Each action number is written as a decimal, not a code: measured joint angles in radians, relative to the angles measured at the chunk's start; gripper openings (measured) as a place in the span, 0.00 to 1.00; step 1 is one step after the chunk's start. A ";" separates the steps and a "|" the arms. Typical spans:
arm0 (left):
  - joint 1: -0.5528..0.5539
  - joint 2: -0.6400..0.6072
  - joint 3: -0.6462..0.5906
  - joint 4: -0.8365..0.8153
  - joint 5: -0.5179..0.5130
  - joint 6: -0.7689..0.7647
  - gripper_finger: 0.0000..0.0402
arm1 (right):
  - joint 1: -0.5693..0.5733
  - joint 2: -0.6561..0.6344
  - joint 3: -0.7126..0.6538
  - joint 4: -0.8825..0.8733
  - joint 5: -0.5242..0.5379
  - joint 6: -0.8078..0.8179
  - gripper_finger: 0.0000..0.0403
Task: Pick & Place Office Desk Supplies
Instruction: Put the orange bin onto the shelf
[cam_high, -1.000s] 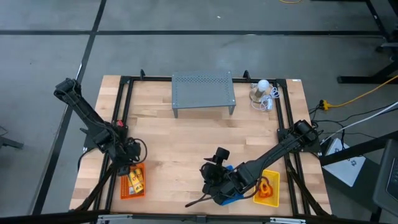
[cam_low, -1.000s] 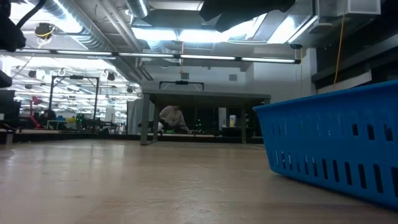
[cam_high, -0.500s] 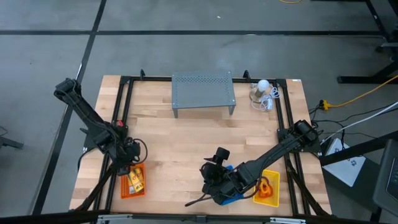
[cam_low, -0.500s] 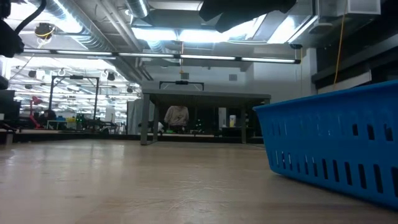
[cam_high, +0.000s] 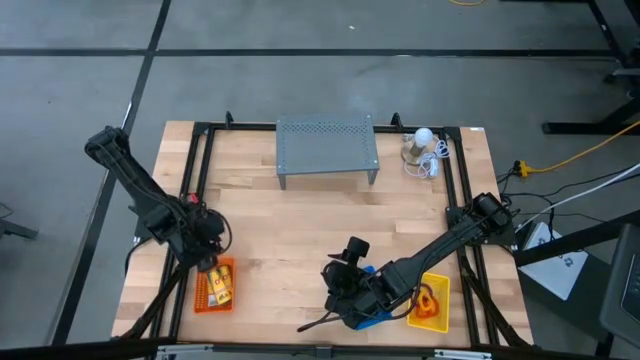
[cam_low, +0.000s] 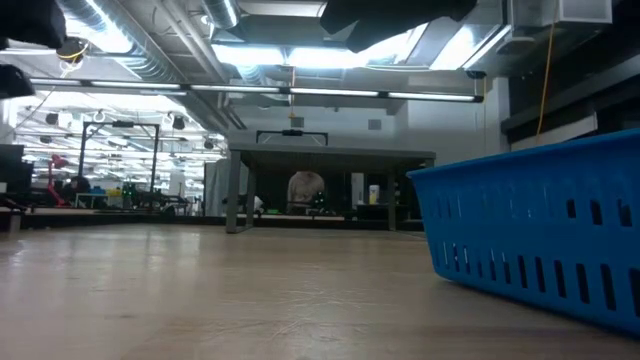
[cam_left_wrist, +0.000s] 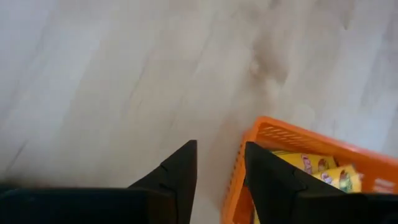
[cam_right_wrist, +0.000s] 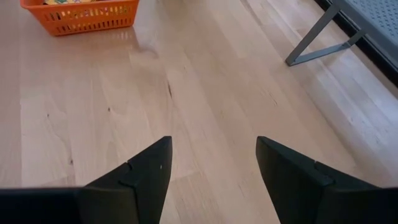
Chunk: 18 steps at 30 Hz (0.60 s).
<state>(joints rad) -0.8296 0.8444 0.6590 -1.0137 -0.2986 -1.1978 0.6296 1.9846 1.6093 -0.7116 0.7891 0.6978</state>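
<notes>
- Yellow-orange packets (cam_high: 221, 288) with printed labels lie in the orange basket (cam_high: 203, 303) near the left front edge of the wooden surface (cam_high: 300, 230); a yellow basket (cam_high: 437, 285) sits by the right front corner, beside the blue basket (cam_high: 372, 318).
- Left gripper (cam_left_wrist: 217, 165), fingers released and empty, has shifted from over the basket toward its far rim since a second ago.
- Right gripper (cam_right_wrist: 211, 163), fingers spread and empty, stays over the blue basket.
- Bare wood lies open between the baskets and the grey perforated shelf (cam_high: 327, 146).

high overhead; low table-level; wrists near, share orange basket (cam_left_wrist: 292, 140).
</notes>
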 joint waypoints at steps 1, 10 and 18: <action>0.001 0.000 0.014 -0.024 0.012 -0.045 0.33 | 0.000 0.000 0.000 0.000 -0.005 0.001 0.58; -0.074 0.032 0.040 -0.064 0.301 -0.487 0.34 | 0.001 0.000 0.000 0.000 -0.020 -0.023 0.58; -0.172 0.081 0.040 -0.060 0.397 -0.753 0.34 | -0.013 0.000 0.000 0.000 -0.021 -0.130 0.58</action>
<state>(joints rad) -1.0015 0.9249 0.6987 -1.0740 0.0987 -1.9512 0.6170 1.9846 1.6093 -0.7111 0.7680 0.5682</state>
